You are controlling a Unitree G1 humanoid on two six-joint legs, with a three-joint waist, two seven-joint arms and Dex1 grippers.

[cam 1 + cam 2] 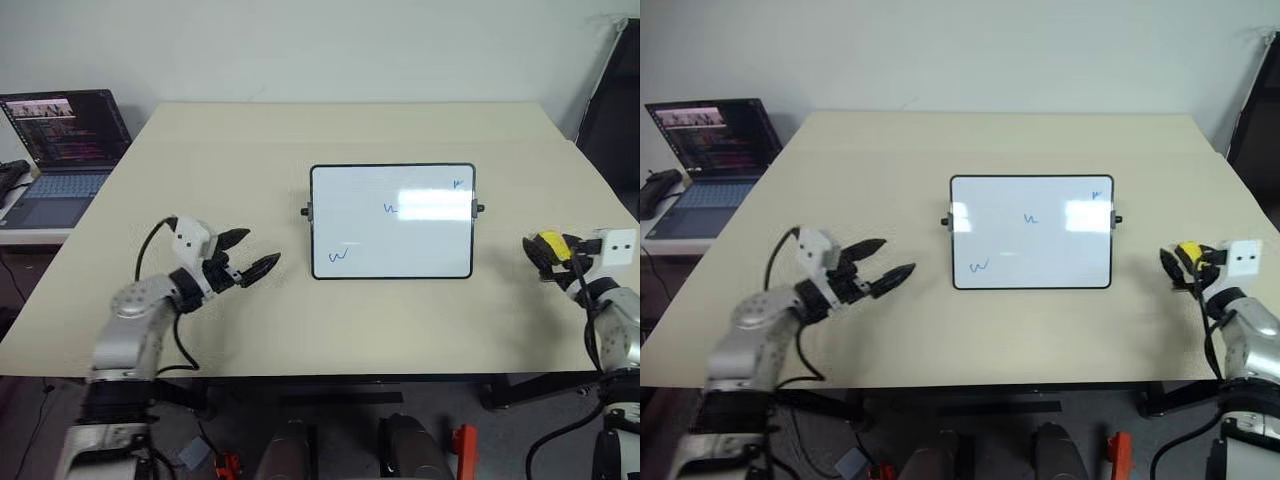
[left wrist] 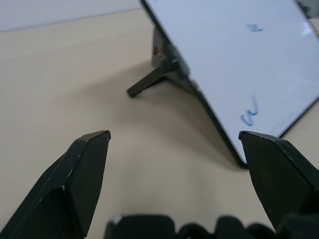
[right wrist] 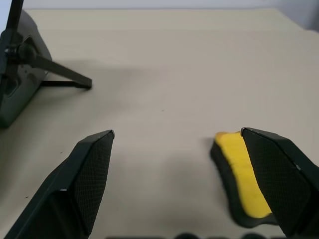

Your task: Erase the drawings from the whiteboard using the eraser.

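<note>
One whiteboard (image 1: 392,221) is seen propped mid-tabletop (image 1: 250,140) | three drawings (image 1: 339,256) are counted | one eraser (image 3: 241,174) is lain by right end effector (image 3: 177,137), spread wide | left end effector (image 1: 250,254) is spread wide, empty

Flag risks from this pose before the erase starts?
1. The right gripper is open and the eraser lies on the table by one finger, not between the two; closing here may just nudge it away.
2. The whiteboard stands tilted on thin legs; a hard wipe could tip or slide it.
3. The left gripper is open beside the board, not bracing it.
</note>
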